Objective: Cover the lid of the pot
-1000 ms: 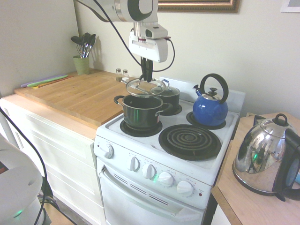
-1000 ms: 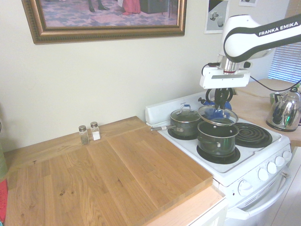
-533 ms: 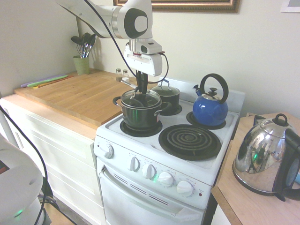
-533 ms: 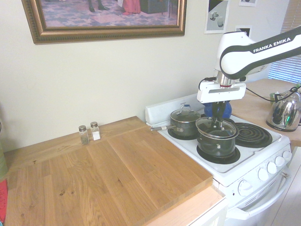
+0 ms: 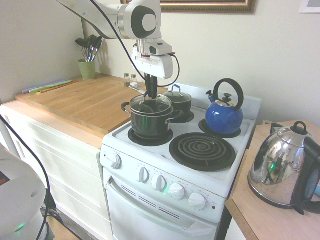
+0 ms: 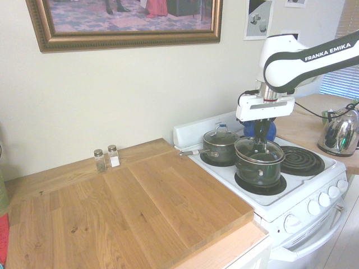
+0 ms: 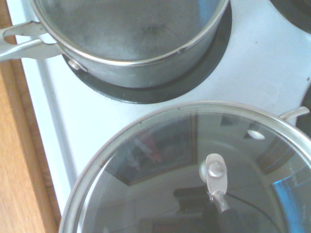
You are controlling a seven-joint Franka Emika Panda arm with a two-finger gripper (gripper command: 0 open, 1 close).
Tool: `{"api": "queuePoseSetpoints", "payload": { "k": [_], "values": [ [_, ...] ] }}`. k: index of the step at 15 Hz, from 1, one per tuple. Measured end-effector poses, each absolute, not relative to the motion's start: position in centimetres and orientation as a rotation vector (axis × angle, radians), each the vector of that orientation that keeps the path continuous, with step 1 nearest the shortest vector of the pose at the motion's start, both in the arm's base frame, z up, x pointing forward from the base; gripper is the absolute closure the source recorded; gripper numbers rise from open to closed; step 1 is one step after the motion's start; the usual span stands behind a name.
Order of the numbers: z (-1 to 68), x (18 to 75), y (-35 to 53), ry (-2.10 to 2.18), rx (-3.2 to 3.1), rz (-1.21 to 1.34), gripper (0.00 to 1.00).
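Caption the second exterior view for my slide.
Gripper at the glass lid on the dark pot, beside a smaller lidded pot.

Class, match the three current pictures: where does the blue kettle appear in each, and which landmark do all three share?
First exterior view: right of centre, on the rear burner.
Second exterior view: right of centre, partly hidden behind the end effector.
Wrist view: not in it.
Shared landmark: the larger pot's glass lid.
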State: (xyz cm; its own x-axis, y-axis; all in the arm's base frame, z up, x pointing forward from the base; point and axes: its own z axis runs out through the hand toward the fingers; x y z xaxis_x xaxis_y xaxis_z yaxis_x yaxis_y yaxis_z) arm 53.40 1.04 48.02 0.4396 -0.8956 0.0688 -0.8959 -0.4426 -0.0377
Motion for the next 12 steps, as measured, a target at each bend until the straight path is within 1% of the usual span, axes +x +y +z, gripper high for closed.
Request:
{"api": "queuePoseSetpoints", "payload": {
  "k": [12],
  "values": [
    [47.5, 53.64, 0.88, -1.644, 2.656, 0.128, 1.0]
  ]
}}
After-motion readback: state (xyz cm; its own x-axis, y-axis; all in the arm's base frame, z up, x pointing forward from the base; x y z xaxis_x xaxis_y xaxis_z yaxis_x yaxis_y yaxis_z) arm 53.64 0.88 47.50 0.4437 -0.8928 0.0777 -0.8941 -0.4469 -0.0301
